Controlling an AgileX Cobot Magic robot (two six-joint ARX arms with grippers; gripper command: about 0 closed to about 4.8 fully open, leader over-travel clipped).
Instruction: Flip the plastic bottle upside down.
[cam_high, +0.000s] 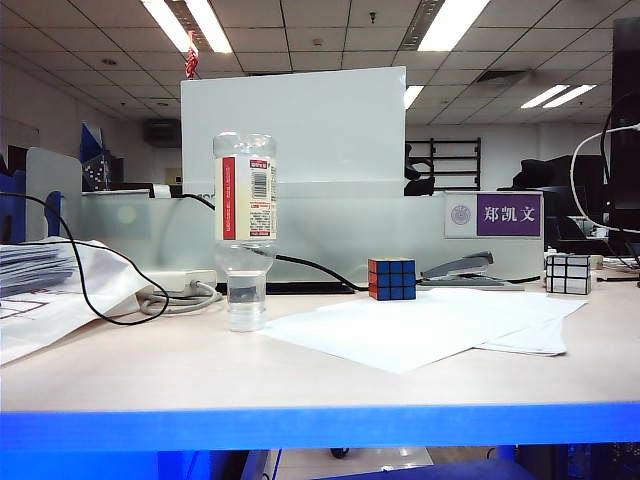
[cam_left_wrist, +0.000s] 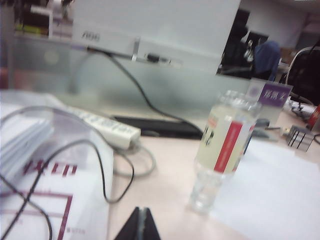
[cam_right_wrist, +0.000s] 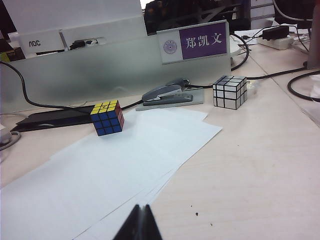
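Fingers: left gripper (cam_left_wrist: 139, 227) and right gripper (cam_right_wrist: 139, 225) both clenched, empty.
Bottle (cam_left_wrist: 221, 150): axis upright, neck down on desk (cam_high: 300, 375); ahead of left gripper, the nearer one.

Exterior view low at desk edge facing the partition; wrist views higher, angled down, sharing the colourful Rubik's cube (cam_high: 391, 278) with the right one.

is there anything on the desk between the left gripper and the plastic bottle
Nothing visible. In the left wrist view the shut left gripper faces bare desk up to the plastic bottle, which stands on its neck. The black cable and white power strip lie off to one side.
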